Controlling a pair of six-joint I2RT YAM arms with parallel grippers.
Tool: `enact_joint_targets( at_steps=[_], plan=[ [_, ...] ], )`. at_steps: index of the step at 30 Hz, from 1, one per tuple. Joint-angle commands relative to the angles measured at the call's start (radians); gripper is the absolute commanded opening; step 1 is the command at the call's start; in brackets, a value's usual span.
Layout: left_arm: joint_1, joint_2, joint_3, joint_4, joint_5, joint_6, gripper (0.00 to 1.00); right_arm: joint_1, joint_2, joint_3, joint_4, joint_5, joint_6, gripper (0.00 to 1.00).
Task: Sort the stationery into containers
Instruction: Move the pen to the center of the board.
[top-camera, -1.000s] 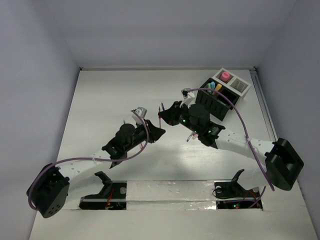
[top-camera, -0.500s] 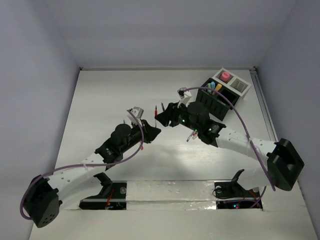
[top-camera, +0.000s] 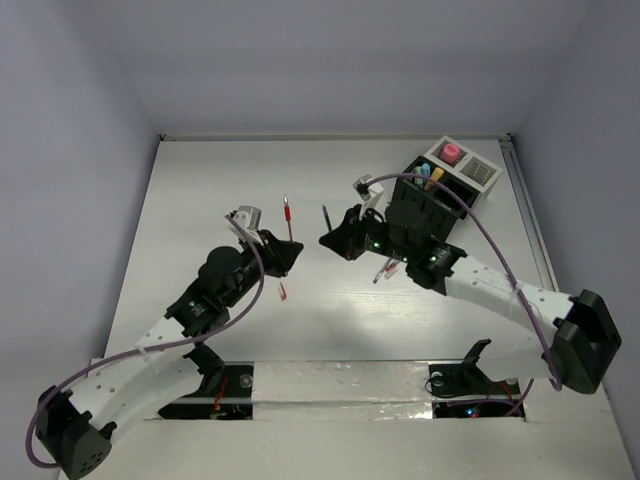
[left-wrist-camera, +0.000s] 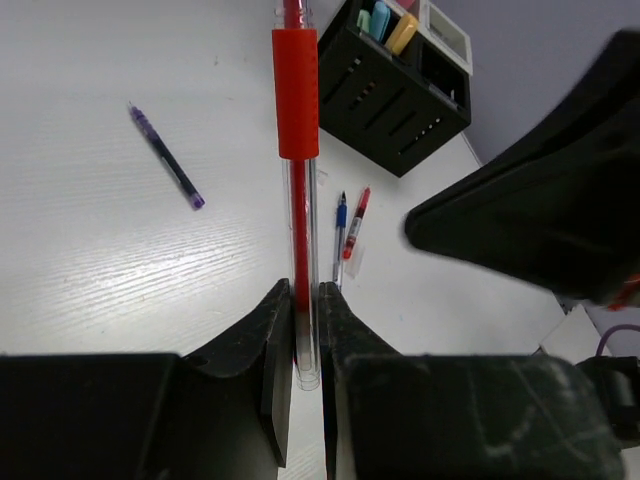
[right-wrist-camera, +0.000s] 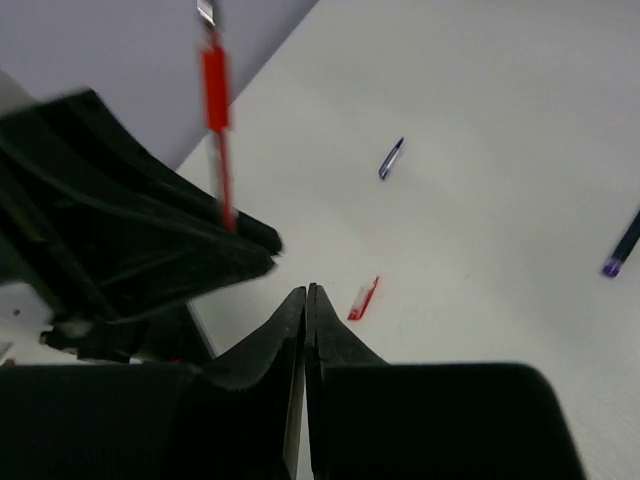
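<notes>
My left gripper (top-camera: 288, 250) is shut on a thin red pen (top-camera: 288, 214) that points away from it, above the table; the left wrist view shows the pen (left-wrist-camera: 297, 100) clamped at its clear end between the fingers (left-wrist-camera: 275, 330). My right gripper (top-camera: 330, 240) is shut and empty (right-wrist-camera: 306, 293), just right of the left gripper (right-wrist-camera: 262, 243). A dark blue pen (top-camera: 325, 218) lies beside it. A red pen and a blue pen (top-camera: 385, 270) lie under the right arm. The black organizer (top-camera: 425, 212) with its white section (top-camera: 478, 172) holds markers and a pink-capped bottle (top-camera: 451, 152).
A small red cap (top-camera: 283, 291) lies on the table below the left gripper, also in the right wrist view (right-wrist-camera: 362, 298). The organizer stands at the back right near the table edge. Grey walls close in the back and sides. Purple cables run along both arms.
My left gripper has drawn back to the left with the red pen, away from my right gripper. The right gripper has shut and stayed nearly in place.
</notes>
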Motion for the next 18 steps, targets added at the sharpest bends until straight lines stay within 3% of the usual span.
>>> enact_joint_targets(
  at_steps=[1,8,9,10,13,18],
  plan=[
    [0.005,-0.082,0.118,-0.069,-0.044,0.013,0.00,0.008,0.092,-0.022,0.025,-0.104,0.011,0.08],
    [0.005,-0.172,0.285,-0.216,-0.045,0.073,0.00,0.141,0.355,0.097,0.007,-0.044,0.000,0.09],
    [0.005,-0.175,0.297,-0.225,-0.045,0.080,0.00,0.157,0.413,0.123,-0.027,-0.014,-0.005,0.12],
    [0.005,-0.180,0.309,-0.236,-0.054,0.088,0.00,0.184,0.441,0.171,-0.044,0.005,-0.014,0.26],
    [0.005,-0.186,0.352,-0.296,-0.083,0.123,0.00,0.206,0.543,0.238,-0.128,0.061,-0.034,0.43],
    [0.005,-0.198,0.386,-0.327,-0.116,0.158,0.00,0.243,0.655,0.347,-0.270,0.185,-0.060,0.46]
  ],
)
